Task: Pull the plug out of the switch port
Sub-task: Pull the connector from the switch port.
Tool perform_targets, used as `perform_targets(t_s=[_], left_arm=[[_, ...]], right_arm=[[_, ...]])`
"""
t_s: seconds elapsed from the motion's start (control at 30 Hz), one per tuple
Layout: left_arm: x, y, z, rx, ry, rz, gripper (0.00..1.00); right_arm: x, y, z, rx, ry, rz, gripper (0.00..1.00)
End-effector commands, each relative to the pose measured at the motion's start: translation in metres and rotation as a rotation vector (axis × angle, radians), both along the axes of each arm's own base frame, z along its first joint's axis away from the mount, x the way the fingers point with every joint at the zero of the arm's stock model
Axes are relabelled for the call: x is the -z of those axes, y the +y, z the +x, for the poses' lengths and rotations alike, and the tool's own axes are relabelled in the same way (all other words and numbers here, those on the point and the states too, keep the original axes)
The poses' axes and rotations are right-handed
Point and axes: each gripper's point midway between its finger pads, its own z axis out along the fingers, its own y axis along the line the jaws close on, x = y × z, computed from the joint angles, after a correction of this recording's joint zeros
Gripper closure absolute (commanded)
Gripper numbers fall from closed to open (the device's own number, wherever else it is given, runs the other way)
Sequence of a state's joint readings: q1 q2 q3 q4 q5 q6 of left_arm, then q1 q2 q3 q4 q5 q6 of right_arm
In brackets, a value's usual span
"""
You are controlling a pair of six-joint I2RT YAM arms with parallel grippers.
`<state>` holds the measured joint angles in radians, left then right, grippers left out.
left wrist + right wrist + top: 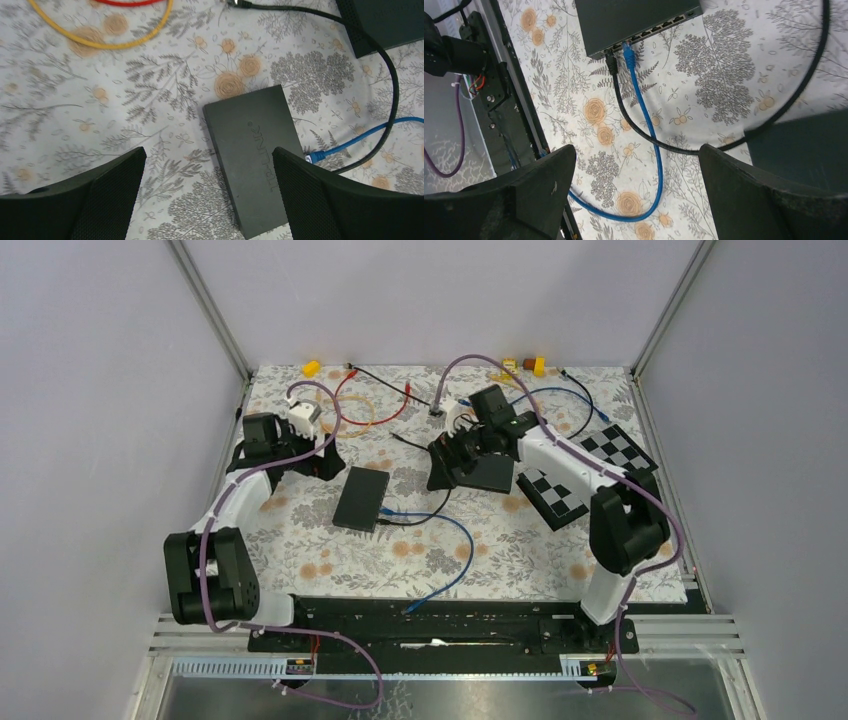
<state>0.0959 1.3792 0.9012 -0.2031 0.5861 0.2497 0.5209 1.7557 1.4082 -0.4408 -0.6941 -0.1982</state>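
1. The flat dark-grey rectangular switch [361,498] carries a blue-cabled plug [628,50] and a black-cabled plug [611,64], seated side by side in ports at the near end of its right long side.
2. The right gripper [636,147] hovers to the right of the switch, facing that port side, fingers spread wide and empty.
3. The left gripper [208,150] hangs off the switch's far-left corner, equally wide and holding nothing.
4. Probably best: the left pins the switch's body while the right closes on a plug's housing.
5. Pull straight away from the port side, since a sideways tug could drag the switch.
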Motion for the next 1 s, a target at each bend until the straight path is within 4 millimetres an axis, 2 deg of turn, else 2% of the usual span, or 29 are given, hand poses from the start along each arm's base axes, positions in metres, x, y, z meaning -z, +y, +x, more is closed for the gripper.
perform_targets(t_s=[0.0, 0.23, 0.57, 0.8, 0.97], left_arm=[[0.025, -0.013, -0.011, 0.052, 0.102, -0.083, 0.01], [0.059, -0.017, -0.015, 0.064, 0.195, -0.115, 0.01], [0.077, -0.019, -0.014, 0.034, 0.277, -0.153, 0.01], [0.086, -0.014, -0.022, 0.009, 0.302, -0.124, 0.05], [0.091, -0.013, -0.031, 0.067, 0.28, -0.063, 0.06]], right_arm=[[0.013, 0.021, 0.017, -0.002, -0.033, 0.002, 0.0], [0.033, 0.052, 0.029, 0.02, 0.041, 0.086, 0.01], [0.055, 0.082, 0.037, -0.008, 0.17, 0.134, 0.1], [0.073, 0.101, 0.024, -0.052, 0.265, 0.148, 0.17], [0.084, 0.107, 0.008, -0.089, 0.305, 0.136, 0.18]])
